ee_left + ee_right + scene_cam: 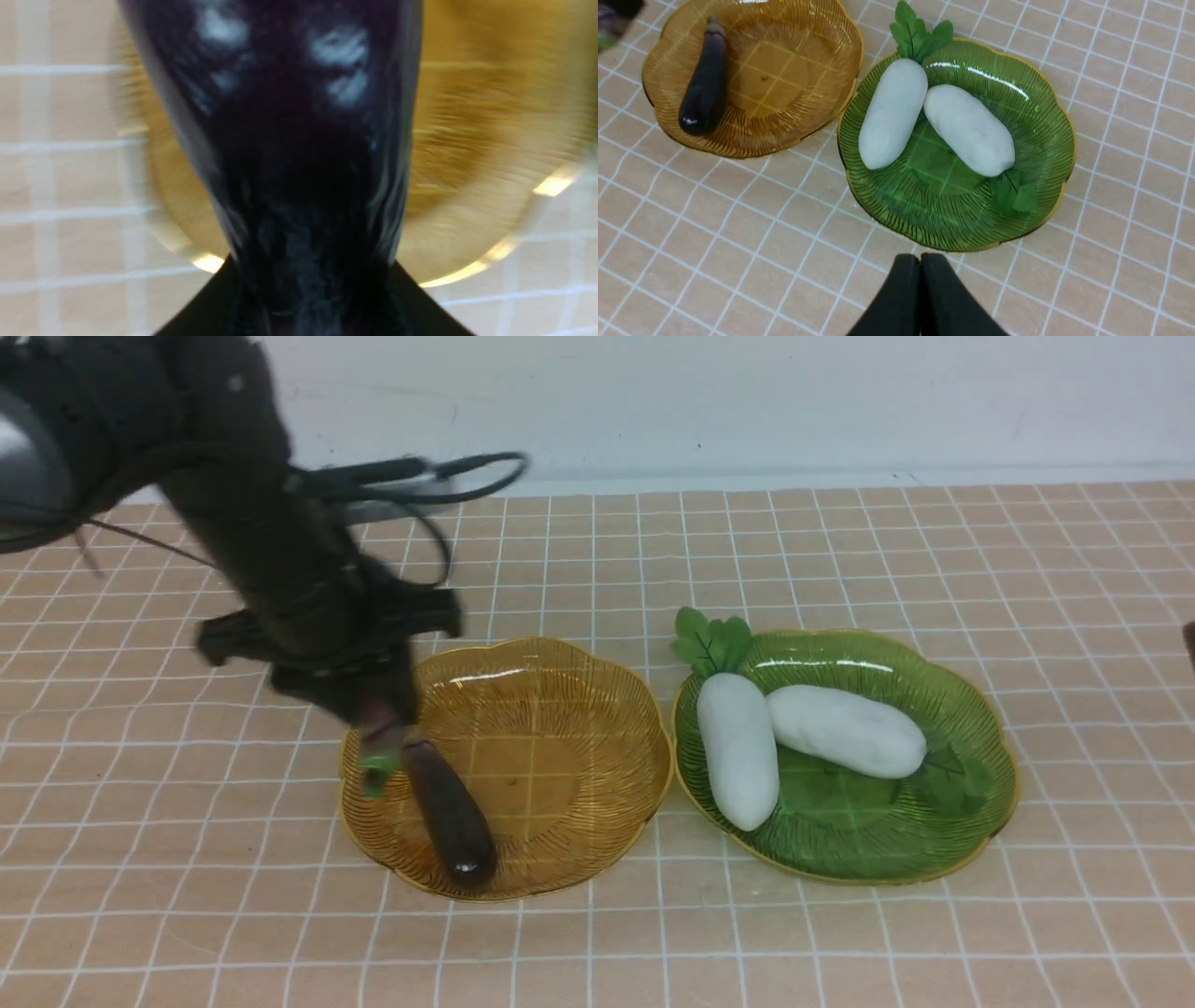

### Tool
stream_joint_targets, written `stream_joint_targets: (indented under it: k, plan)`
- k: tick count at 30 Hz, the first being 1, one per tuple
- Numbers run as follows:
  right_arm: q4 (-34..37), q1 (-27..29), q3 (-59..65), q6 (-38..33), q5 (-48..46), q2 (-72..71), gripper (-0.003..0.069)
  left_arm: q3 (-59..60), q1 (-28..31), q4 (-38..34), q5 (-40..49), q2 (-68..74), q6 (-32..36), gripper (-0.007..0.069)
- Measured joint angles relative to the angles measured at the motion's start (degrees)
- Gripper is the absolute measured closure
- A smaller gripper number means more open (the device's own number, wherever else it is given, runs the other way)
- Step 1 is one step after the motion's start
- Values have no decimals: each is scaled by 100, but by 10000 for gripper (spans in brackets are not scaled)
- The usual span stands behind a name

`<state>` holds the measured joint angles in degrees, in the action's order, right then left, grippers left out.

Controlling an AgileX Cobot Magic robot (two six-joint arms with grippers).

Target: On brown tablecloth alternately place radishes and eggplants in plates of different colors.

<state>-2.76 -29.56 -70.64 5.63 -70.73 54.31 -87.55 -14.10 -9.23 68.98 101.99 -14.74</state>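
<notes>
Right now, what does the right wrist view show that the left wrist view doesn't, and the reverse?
Only the right wrist view: the green plate holding two radishes, a second eggplant lying in the amber plate, and the right pincer, shut and empty. Only the left wrist view: a close look at the held eggplant gripped in the left pincer; the right wrist view catches at most a blurred scrap at its edge. Both: the amber plate and the gridded brown tablecloth.
</notes>
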Motion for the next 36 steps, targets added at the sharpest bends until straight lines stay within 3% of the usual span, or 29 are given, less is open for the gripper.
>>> stream_joint_targets:
  k: [7, 9, 15, 17, 20, 26, 29, 36]
  plan:
    - [-84, 0, 0, 6, 130, -35, 674, -410, -1002, -83, -669, 639, 181, 333]
    - [-228, 0, 0, 53, -54, -283, 674, -527, -1212, 70, -940, 934, 201, 267]
    - [-473, 0, 712, 254, -78, -1806, 674, -781, -1255, 301, -1083, 1118, 220, 152]
    - [-543, 0, 1631, 428, 635, -2535, 674, -977, -1255, 455, -902, 1118, 226, 183]
    - [-662, 0, 3111, 497, 2593, -3267, 674, -1219, -1260, 636, -643, 1118, 246, 272]
    - [-879, 0, 4874, 497, 5758, -3625, 674, -1630, -1260, 923, -132, 1118, 282, 568]
    - [-922, 0, 5222, 497, 6689, -3651, 674, -1664, -1260, 923, -40, 1118, 282, 617]
    - [-934, 0, 5435, 497, 6976, -3656, 674, -1664, -1260, 954, -27, 1118, 282, 628]
